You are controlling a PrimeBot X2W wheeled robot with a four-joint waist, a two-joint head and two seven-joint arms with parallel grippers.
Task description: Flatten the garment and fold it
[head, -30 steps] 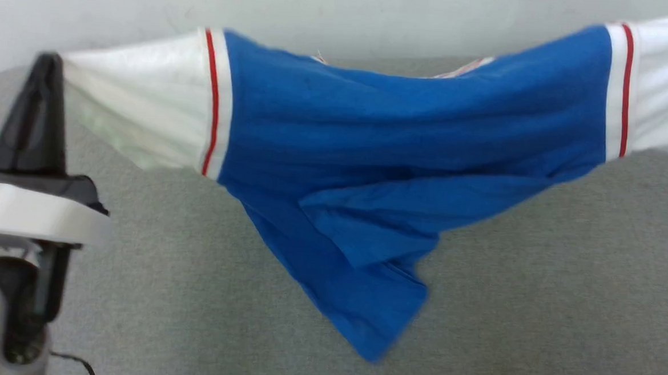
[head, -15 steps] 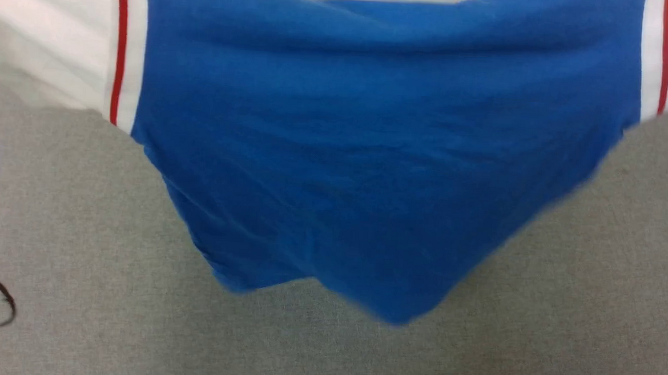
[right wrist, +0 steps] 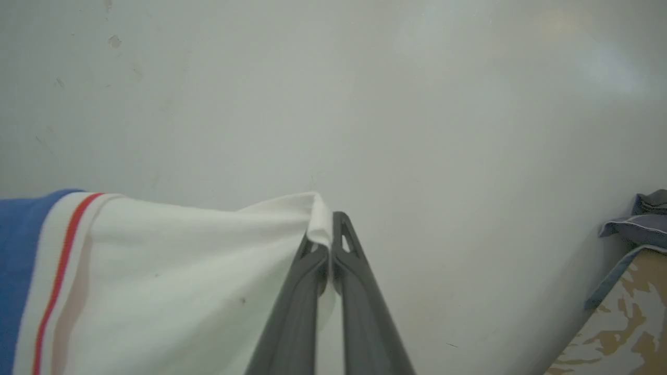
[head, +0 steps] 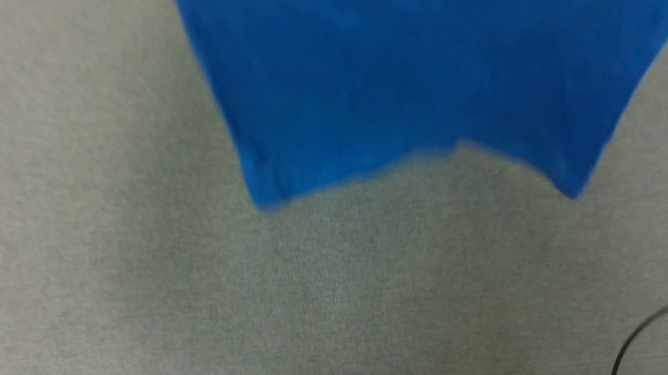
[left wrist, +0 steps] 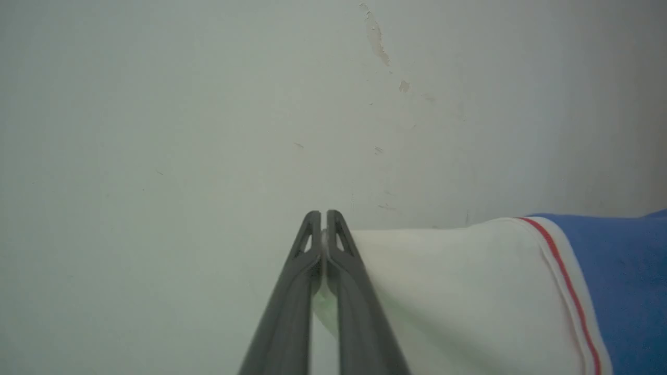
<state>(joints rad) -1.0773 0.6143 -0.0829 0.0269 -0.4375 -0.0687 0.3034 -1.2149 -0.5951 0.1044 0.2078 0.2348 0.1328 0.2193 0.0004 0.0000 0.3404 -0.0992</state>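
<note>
While my left claw [left wrist: 324,219] and right claw [right wrist: 328,229] each pinch a sleeve, the garment [head: 419,83] hangs spread between them over the surface [head: 305,294]; laying it flat and folding are not yet done.

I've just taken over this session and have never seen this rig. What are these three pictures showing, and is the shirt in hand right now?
This is a two-armed robot, and each arm ends in a gripper with two long dark fingers. One picture comes from its head camera, looking down. There the blue body of the garment hangs over a grey surface, blurred, with a dark cable at the lower right. The other two come from wrist cameras that look along the fingers toward a pale wall. The left gripper is shut on a white sleeve, and the right gripper is shut on the other sleeve. So the shirt is held up by both sleeves, not yet laid flat.
</note>
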